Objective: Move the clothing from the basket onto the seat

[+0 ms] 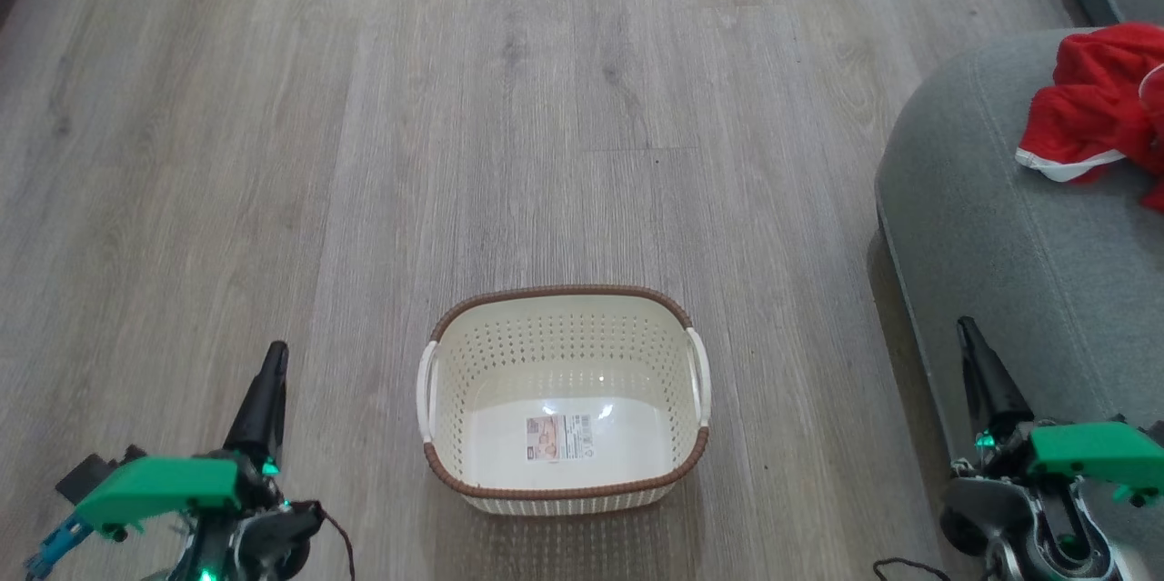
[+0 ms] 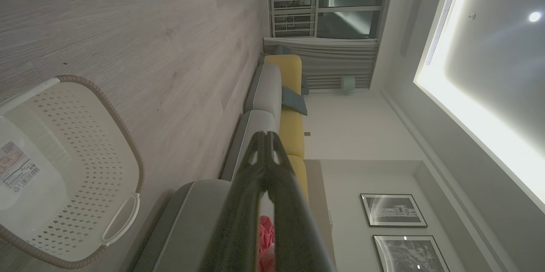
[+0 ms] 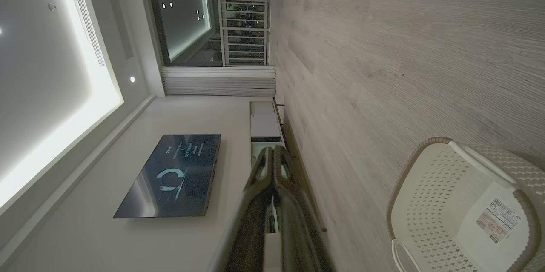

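The jersey [image 1: 1091, 99] lies crumpled on the seat [image 1: 1000, 226], a red heap with a strip of white trim at its lower edge, part of it cut off by the right border of the head view. The seat's rounded corner juts into the wooden floor [image 1: 455, 108]. Well apart from it, nearer the robot, the basket [image 1: 564, 335] stands upright on the floor, its pale bottom and the sticker [image 1: 558, 437] on it in plain sight.

The left gripper [image 1: 273, 361] hangs over the floor to the basket's left, the right gripper [image 1: 966, 331] beside the seat's near edge. Each wrist view shows the two dark fingers brought together at the tips, with nothing between them. A sliver of red shows through the slit lower down the left pair.
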Controlling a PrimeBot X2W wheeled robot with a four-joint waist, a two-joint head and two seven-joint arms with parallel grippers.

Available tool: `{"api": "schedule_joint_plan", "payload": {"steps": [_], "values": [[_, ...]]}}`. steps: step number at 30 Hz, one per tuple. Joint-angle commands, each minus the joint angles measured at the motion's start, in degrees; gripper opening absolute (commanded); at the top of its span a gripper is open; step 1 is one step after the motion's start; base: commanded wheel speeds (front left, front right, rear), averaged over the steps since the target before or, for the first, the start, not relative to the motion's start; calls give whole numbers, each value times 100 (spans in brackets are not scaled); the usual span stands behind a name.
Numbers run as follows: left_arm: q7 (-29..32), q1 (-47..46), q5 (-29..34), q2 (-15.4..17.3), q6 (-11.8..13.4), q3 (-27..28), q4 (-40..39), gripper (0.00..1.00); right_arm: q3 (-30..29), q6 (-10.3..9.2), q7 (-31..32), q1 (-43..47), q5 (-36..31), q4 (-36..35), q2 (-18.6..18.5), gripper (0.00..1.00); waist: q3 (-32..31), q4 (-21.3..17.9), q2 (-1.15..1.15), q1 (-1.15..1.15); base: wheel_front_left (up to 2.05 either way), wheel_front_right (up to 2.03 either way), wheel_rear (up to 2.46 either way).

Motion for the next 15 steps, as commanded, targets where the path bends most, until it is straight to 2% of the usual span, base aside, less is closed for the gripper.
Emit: {"api": "schedule_joint_plan", "payload": {"steps": [1, 15], "values": [[43, -286, -37, 45, -53, 195, -196, 0, 101, -1, 33, -298, 36, -221, -21, 0, 0, 0, 0, 0, 0, 0, 0], [43, -286, -38, 45, -53, 195, -196, 0, 101, -1, 33, -298, 36, -221, -21, 0, 0, 0, 0, 0, 0, 0, 0]]}}
